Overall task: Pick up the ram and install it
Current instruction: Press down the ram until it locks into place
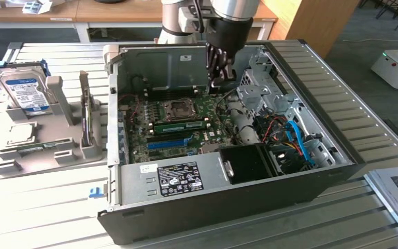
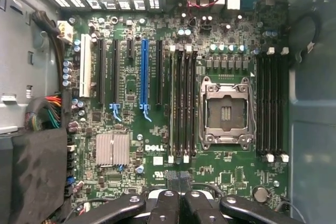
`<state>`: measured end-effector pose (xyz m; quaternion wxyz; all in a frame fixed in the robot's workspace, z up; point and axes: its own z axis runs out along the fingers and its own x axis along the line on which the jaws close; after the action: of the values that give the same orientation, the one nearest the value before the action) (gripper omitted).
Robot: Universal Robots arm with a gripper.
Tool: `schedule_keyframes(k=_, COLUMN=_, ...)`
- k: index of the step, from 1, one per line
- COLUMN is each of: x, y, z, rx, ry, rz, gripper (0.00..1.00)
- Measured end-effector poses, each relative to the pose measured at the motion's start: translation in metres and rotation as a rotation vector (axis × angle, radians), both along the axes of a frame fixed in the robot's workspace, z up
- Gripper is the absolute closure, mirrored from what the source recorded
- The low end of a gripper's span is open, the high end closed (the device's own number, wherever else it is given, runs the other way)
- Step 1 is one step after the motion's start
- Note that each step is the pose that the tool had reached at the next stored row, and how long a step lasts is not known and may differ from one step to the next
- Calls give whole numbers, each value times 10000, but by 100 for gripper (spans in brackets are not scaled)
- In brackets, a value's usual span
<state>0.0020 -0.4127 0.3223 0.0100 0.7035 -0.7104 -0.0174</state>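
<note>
A green ram stick with dark chips lies along the memory slots just beside the CPU socket on the motherboard of the open computer case. My gripper hangs inside the case above the board's far end, well above the stick and apart from it. In the wrist view the black fingers press together with nothing between them, and the gripper looks straight down on the row of black memory slots, the socket and the long blue slot.
At the exterior view's left a grey rack holds a blue-labelled hard drive and a thin board on edge. Case walls, a drive cage, a black fan shroud and blue cables crowd the gripper's surroundings.
</note>
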Motion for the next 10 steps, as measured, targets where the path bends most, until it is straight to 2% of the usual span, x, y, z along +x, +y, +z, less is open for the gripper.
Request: schedule_keyframes(k=10, x=0, y=0, z=-163, rx=0, ry=-20, rz=0, gripper=90)
